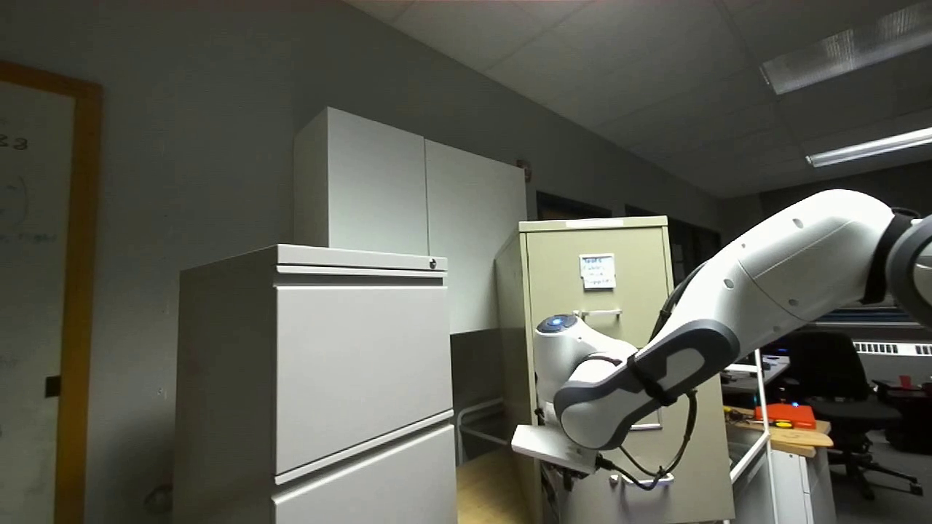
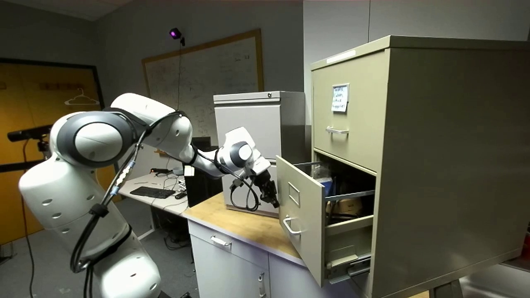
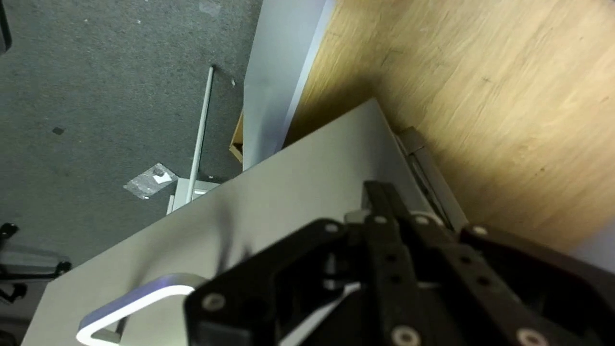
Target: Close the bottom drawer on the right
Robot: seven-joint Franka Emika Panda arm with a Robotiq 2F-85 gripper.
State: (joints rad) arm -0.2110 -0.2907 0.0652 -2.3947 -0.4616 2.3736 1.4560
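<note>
The beige cabinet (image 2: 358,120) has its lower drawer (image 2: 306,198) pulled out, with things inside. The drawer's front has a metal handle (image 2: 291,227) and a label holder. In the wrist view the drawer's front (image 3: 298,192) runs diagonally, with the handle (image 3: 139,298) at lower left. My gripper (image 2: 276,203) is at the far side edge of the drawer's front. In the wrist view my gripper (image 3: 383,185) has its fingertips together with nothing between them, over the front near its edge. I cannot tell whether they touch it. In an exterior view the drawer's front (image 1: 695,451) is partly behind my arm.
A grey cabinet (image 2: 248,124) stands behind my gripper and also shows in an exterior view (image 1: 357,371). A wooden countertop (image 2: 236,223) lies under the gripper and shows in the wrist view (image 3: 504,96). A desk (image 2: 161,194) with a keyboard stands further back.
</note>
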